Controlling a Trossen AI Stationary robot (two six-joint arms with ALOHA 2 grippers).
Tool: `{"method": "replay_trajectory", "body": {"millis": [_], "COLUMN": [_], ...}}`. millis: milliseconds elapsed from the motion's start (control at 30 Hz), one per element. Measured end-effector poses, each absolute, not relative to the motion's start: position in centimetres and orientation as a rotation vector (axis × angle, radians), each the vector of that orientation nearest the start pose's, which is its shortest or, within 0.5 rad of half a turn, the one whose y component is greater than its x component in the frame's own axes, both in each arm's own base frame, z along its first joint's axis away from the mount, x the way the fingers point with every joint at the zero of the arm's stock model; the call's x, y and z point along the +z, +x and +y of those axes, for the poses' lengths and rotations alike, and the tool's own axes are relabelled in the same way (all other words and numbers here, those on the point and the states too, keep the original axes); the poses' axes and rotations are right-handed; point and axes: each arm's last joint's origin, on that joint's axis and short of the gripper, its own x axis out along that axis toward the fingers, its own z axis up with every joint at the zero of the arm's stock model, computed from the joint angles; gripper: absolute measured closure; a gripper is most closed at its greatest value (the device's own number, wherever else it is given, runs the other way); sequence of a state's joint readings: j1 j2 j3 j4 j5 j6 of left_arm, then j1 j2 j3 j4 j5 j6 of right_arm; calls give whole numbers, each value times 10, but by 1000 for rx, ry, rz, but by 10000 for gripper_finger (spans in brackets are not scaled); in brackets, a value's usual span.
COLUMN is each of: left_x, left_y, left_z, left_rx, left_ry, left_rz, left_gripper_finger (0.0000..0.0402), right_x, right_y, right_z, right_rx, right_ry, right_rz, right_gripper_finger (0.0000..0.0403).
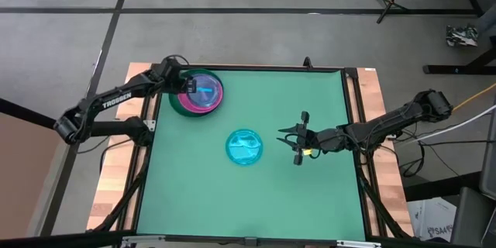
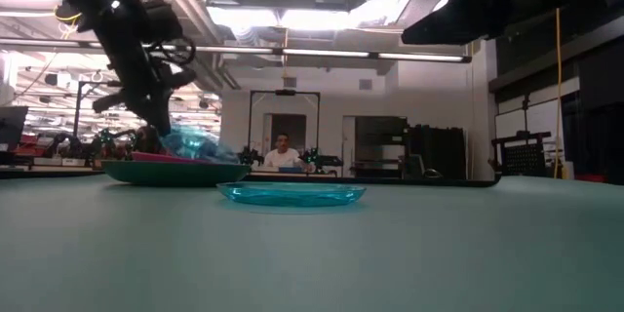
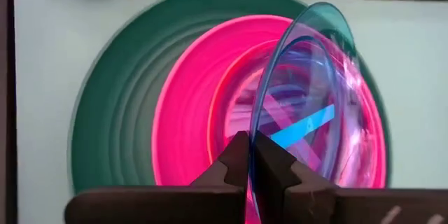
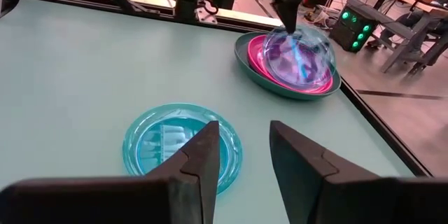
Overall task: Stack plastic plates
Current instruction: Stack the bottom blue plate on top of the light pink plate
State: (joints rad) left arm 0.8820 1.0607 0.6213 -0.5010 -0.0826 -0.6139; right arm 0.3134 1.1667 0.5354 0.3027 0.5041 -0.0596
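Left wrist view shows the left claw point(image 3: 250, 155) clamped on a tilted clear plate point(image 3: 308, 105) over the stack point(image 3: 126, 105); released crooked, it may slide off.

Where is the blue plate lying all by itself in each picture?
High view: cyan plate at the table's middle.
Low view: centre, flat on the table.
Left wrist view: not in it.
Right wrist view: just beyond the right gripper.
Shared landmark: the green plate stack.

Two stations counted: one stack of plates point(image 1: 198, 94), upper left of the frame, count within indeterminate; one lone cyan plate point(image 1: 244, 147), centre.
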Motion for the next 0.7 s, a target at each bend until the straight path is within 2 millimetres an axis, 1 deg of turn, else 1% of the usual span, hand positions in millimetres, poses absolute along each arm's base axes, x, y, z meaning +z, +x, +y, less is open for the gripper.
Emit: {"method": "replay_trajectory", "body": {"millis": [133, 300, 567, 700], "left_x": [192, 181, 177, 177], "left_y": [120, 118, 117, 117], "left_z": [151, 148, 147, 147], "left_rx": [1183, 1196, 1202, 1202], "left_ry": [-952, -984, -985, -984], "left_rz": [572, 552, 560, 560], "left_gripper_finger": [398, 398, 397, 386], "right_x": [220, 220, 220, 220], "right_y": [230, 230, 230, 230], "right_z": [60, 60, 60, 60], "right_rx": [-180, -180, -180, -180], "right_ry": [-189, -189, -189, -188], "right_rz": [308, 308, 308, 308], "right_gripper_finger": [283, 283, 283, 283]}}
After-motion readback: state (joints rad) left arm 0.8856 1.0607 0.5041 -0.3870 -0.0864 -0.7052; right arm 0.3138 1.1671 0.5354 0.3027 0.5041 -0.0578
